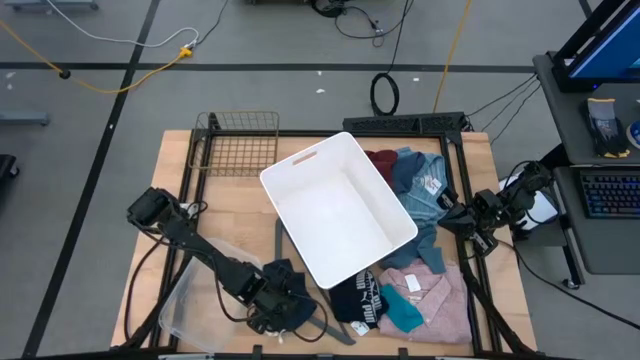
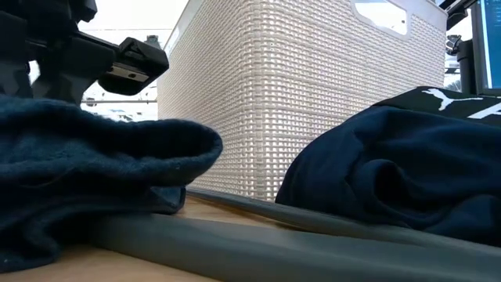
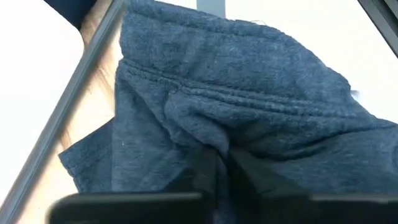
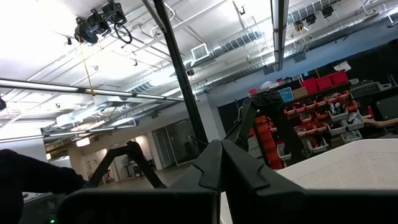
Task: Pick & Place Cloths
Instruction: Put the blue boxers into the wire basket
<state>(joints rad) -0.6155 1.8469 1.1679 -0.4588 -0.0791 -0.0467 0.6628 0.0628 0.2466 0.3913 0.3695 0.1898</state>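
Observation:
My left gripper (image 1: 285, 303) is low at the table's near edge, shut on the navy cloth (image 1: 283, 282), which fills the left wrist view (image 3: 249, 93) and lies bunched in the low view (image 2: 94, 164). The black cloth with white print (image 1: 355, 300) lies right of it. The teal cloth (image 1: 402, 310) lies on the pink shirt (image 1: 440, 295). The light-blue shirt (image 1: 420, 185) and the maroon cloth (image 1: 380, 160) lie right of the white basket (image 1: 340, 205). My right gripper (image 4: 221, 149) is shut and empty, raised at the table's right edge (image 1: 468, 215). My left gripper pinches a raised fold of the navy cloth (image 3: 214, 144) between its two fingers (image 3: 205, 177), several layers thick. The fingers come from above, slanting down. The rest of the cloth lies bunched on the table and over the grey hanger (image 2: 258, 239).
The white basket stands tilted mid-table. A grey plastic hanger (image 1: 335, 328) lies at the near edge under the navy cloth. A clear plastic tub (image 1: 185, 305) sits at the near left, a wire basket (image 1: 240, 140) at the far left.

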